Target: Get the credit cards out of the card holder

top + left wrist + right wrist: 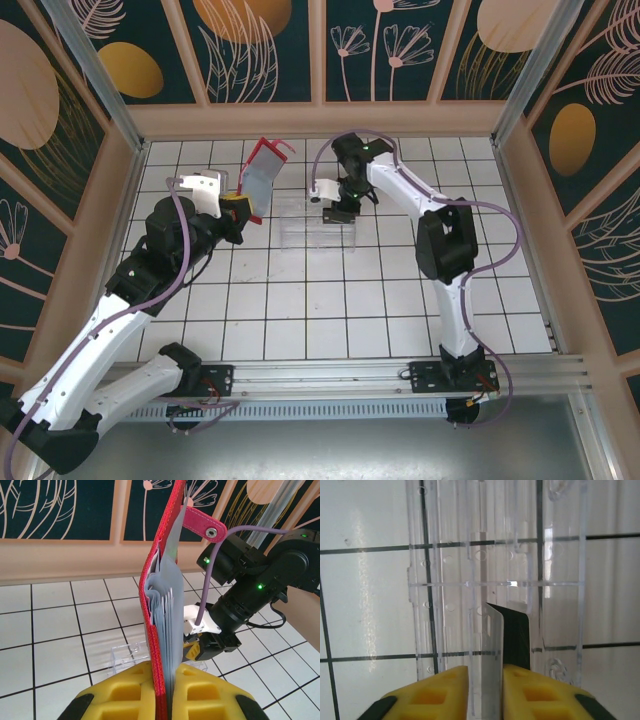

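White tiled table (300, 310) lies below. Left gripper (167, 690) pinches the red wallet (160, 605), upright between its fingers. Right gripper (485, 690) holds a dark card (505, 640) on edge, clear tray (450, 570) just beneath. If released tilted, the card may bounce outside the tray.

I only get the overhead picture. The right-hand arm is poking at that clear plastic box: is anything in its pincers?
Observer: Yes. Its wrist camera shows a thin card standing on edge between the right gripper's yellow fingers, the clear tray beyond it.
Visitor: What colour?
Observer: Pale grey on the near face, black right behind; one card or two, I can't tell.
Visitor: And inside the red wallet the other arm holds up?
Observer: The left gripper clamps the red card holder upright; greyish sleeves fan out inside.
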Controlling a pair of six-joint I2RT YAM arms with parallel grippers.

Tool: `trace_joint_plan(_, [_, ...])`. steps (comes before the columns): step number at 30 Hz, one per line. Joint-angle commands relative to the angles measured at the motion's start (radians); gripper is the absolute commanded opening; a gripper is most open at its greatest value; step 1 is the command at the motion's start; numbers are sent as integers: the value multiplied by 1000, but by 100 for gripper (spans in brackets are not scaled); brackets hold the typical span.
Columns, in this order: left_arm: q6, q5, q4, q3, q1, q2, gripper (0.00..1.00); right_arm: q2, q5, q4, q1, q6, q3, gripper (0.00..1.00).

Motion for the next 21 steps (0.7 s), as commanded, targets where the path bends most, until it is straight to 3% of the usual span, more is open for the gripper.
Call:
trace_joint_plan(1, [1, -1, 1, 16, 4, -11, 0, -58, 18, 25, -4, 10, -21, 32])
trace_joint_plan(11, [6, 65, -5, 35, 3, -13, 0, -242, 109, 159, 24, 84, -78, 37])
trace_joint_plan(16, [0, 171, 22, 36, 3, -12, 0, -386, 49, 253, 43, 250, -124, 36])
trace_joint_plan(21, [-38, 341, 117, 6, 2, -3, 0, -632, -81, 427, 63, 438, -324, 37])
